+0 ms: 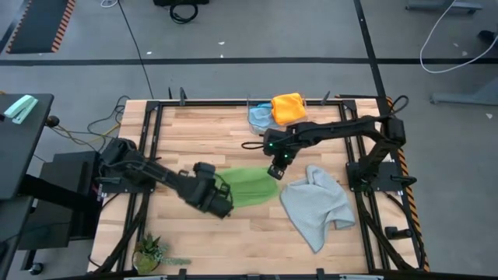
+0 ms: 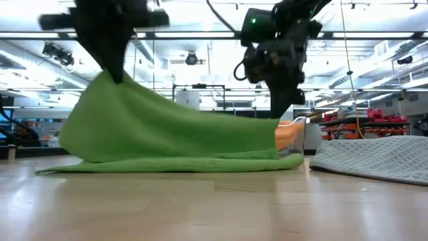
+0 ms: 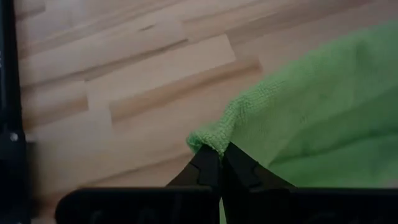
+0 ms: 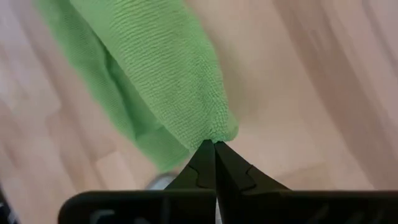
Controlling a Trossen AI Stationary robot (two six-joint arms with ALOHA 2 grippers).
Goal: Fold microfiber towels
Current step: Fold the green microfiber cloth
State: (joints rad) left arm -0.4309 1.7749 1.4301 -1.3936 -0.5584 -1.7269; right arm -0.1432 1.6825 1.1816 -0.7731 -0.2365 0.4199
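A bright green microfiber towel (image 1: 247,187) is stretched between my two grippers at the table's middle, its lower edge (image 2: 167,164) resting on the wood. My left gripper (image 1: 225,204) is shut on its left corner, my right gripper (image 1: 275,173) shut on its right corner. A light grey towel (image 1: 317,204) lies crumpled to the right. A yellow-orange towel (image 1: 289,107) rests on a light blue towel (image 1: 260,117) at the far edge. My left gripper pinches a corner (image 3: 208,140) of the green towel between its two fingertips, slanting down from the left. The corner is raised and the cloth slopes down from it to the table. My right gripper pinches another corner (image 4: 219,134) at its fingertips, coming steeply from above. That corner is off the wood, and the cloth trails away from it in a loose fold.
A small potted plant (image 1: 152,252) stands at the near left corner. Black frame rails (image 1: 152,140) run along the table's sides. Bare wood (image 1: 202,136) lies beyond the green towel and in front of it.
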